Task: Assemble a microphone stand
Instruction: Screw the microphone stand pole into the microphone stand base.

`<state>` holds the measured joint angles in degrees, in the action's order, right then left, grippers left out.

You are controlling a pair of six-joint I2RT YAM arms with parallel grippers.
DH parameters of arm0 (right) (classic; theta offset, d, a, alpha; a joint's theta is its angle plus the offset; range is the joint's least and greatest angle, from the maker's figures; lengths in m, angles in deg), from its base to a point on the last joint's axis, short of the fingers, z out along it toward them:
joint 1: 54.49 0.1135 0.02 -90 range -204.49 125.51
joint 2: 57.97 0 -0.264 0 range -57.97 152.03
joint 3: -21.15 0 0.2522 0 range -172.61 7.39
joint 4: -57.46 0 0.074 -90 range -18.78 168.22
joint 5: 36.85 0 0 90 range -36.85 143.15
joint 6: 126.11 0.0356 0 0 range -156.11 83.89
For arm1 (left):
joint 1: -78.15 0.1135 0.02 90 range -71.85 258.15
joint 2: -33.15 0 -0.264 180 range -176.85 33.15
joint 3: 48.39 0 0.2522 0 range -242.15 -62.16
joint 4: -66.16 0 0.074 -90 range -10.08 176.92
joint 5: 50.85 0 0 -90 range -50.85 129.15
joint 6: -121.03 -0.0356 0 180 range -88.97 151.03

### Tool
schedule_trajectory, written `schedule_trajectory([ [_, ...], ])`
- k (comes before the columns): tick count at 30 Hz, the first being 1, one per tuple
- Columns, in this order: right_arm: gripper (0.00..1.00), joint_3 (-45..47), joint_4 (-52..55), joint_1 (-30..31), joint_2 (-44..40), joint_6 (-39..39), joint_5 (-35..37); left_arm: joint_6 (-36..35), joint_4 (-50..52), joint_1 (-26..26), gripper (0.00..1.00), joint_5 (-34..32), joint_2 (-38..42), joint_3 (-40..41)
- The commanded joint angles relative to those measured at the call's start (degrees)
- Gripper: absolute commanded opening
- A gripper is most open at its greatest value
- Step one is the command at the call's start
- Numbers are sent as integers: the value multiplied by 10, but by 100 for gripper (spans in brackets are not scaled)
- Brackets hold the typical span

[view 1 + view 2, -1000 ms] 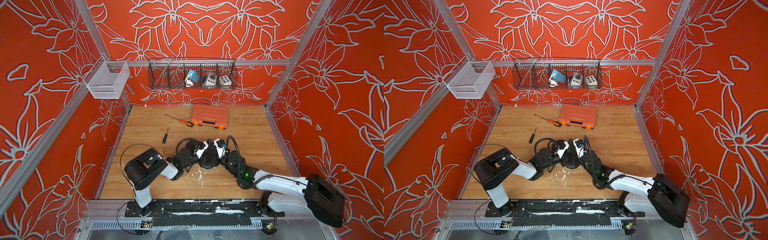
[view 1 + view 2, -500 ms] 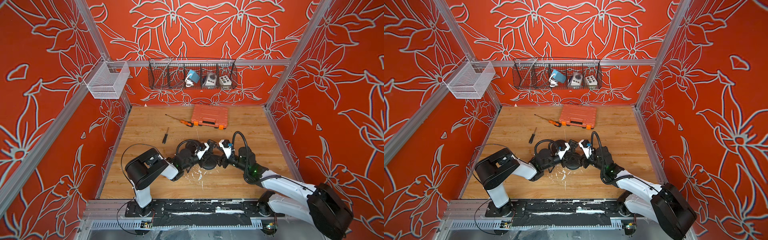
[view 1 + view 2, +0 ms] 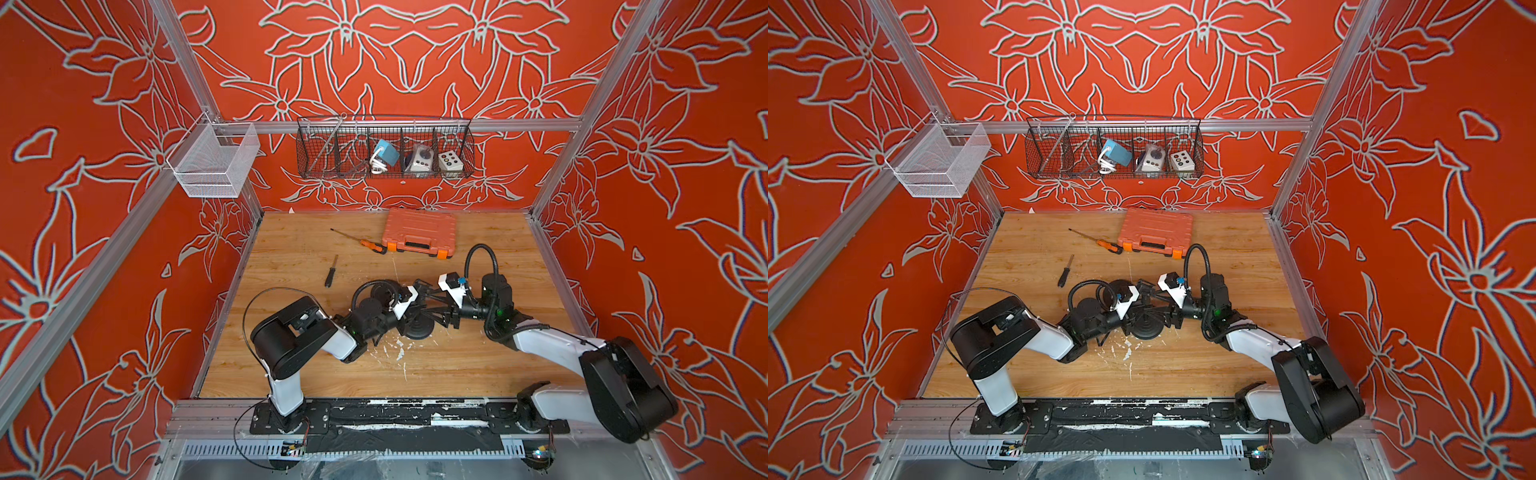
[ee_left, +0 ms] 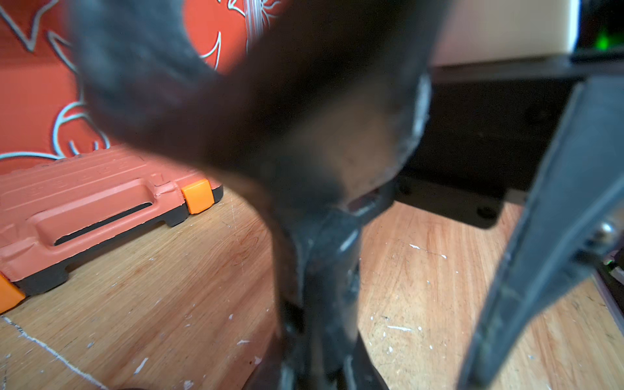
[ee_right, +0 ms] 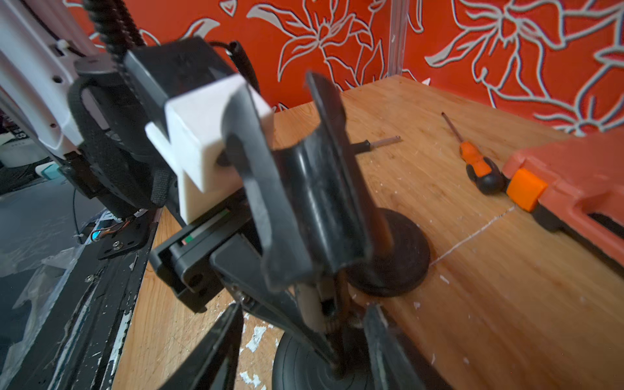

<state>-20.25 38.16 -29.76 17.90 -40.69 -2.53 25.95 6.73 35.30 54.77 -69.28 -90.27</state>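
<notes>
My left pincer (image 3: 412, 311) is closed tight on the thin post of the microphone stand (image 3: 417, 329), which stands upright just toward 6 o'clock of the middle of the table (image 3: 478, 365). Its round base (image 5: 293, 368) sits flat on the wood and its black U-shaped clip (image 5: 314, 189) is at the top of the post, so close to my left wrist camera that it shows there only as a dark blur. My right pincer (image 5: 300, 337) comes in from 3 o'clock with its fingers (image 5: 219, 337) spread apart, one on each side of the post high up near the clip; I cannot tell whether either finger touches it. A second black disc (image 5: 395, 256) lies flat on the table just beyond the stand, toward 11 o'clock of it. At 12 o'clock, near the back wall, lies a closed orange tool case (image 3: 419, 228), and an orange-handled screwdriver (image 3: 365, 242) rests just beside it on its 9 o'clock side. A small black screwdriver (image 3: 331, 272) lies apart from these, toward 10 o'clock. White flecks (image 3: 399, 353) mark the wood on the 6 o'clock side of the base. A black wire basket (image 3: 386, 124) hangs on the back wall above the table.
</notes>
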Motion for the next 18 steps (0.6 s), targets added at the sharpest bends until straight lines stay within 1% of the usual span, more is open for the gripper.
schedule_trajectory([
  [1, 59, -39, 30, -4, 17, -71, -68, -3, 43, -1, 4, 7, -14, 17],
  [4, 56, -63, 55, -4, 33, -92, -90, -5, 51, -1, 4, 6, -12, 15],
  [10, 46, -83, 63, -4, 64, -126, -117, -1, 57, -1, 3, 4, -13, 10],
  [11, 38, -87, 63, -4, 70, -124, -120, -1, 59, -1, 4, 4, -13, 9],
  [13, 14, -90, 63, -4, 78, -120, -118, -1, 57, -1, 4, 5, -13, 9],
  [14, 8, -88, 55, -4, 81, -116, -116, -2, 58, -1, 4, 5, -13, 9],
  [16, 0, -76, 23, -3, 84, -94, -107, -3, 58, -1, 6, 4, -13, 8],
  [18, 0, -60, -4, 0, 84, -68, -82, -2, 58, -1, 9, 3, -12, 8],
])
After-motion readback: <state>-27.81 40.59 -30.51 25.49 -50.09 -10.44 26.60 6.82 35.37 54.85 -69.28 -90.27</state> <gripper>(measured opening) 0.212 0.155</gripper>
